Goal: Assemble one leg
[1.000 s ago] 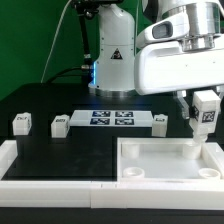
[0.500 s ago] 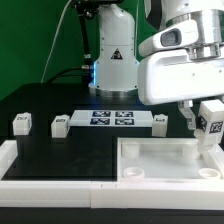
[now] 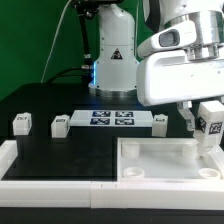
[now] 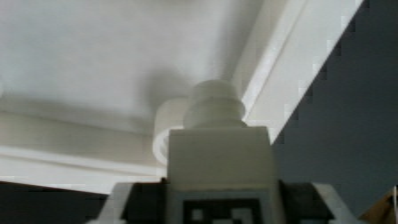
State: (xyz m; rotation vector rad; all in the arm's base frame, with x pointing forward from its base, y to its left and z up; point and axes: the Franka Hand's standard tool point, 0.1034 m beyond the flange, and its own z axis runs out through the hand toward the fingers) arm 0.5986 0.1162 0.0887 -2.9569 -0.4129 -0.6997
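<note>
hand: hand closed on the leg, one finger at each flank; a pale finger shows on the exterior view's left of the leg.
leg: the leg hangs upright in the grip, tag facing the exterior camera, at the exterior view's right edge; its stepped tip points down.
leg vs panel: lower end sits over the far right corner of the panel in the exterior view; the wrist view shows the tip close above the panel floor, just beside the raised rim. cannot tell whether it touches.
panel: large white tray-like panel lies flat on the bench, rim up; nothing lies inside it; round corner bosses show along its near edge.
bench: black bench; it shows dark just outside the panel rim in the wrist view.
spare legs: first spare leg and second spare leg at the exterior view's left, third spare leg just beside the marker board's right end; all well apart from the hand.
marker board: marker board lies flat, mid-bench, behind the panel.
edging: white edging runs along the bench's near and left sides, meeting the panel's left wall.
arm base: arm base stands behind the marker board.
in the way: nothing between tip and panel floor that the views show.
</note>
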